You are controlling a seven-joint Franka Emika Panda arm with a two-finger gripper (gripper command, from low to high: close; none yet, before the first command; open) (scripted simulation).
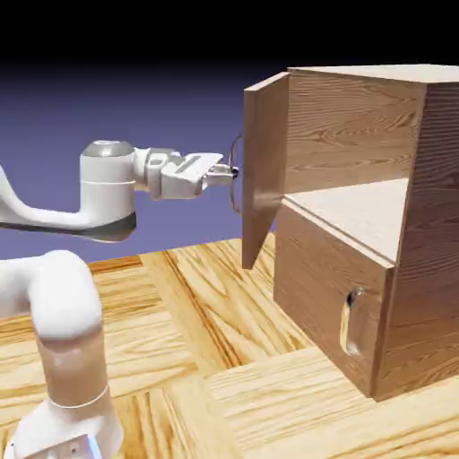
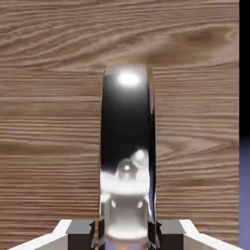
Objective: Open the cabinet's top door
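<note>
The light-brown wood-grain cabinet (image 1: 359, 233) stands at the exterior view's right. Its top door (image 1: 263, 170) hangs swung out, away from the cabinet front, so the upper shelf inside shows. My gripper (image 1: 231, 173) is shut on the door's silver handle (image 1: 236, 175). In the hand view the shiny handle (image 2: 128, 146) runs upright between my two grey fingertips (image 2: 78, 228), with the door's wood (image 2: 49, 122) filling the picture behind it. The lower panel (image 1: 323, 296) is closed, its own silver handle (image 1: 350, 323) untouched.
The cabinet stands on a wooden table (image 1: 179, 341). My white arm (image 1: 108, 193) reaches in from the exterior view's left at handle height, with its base (image 1: 63, 359) at the lower left.
</note>
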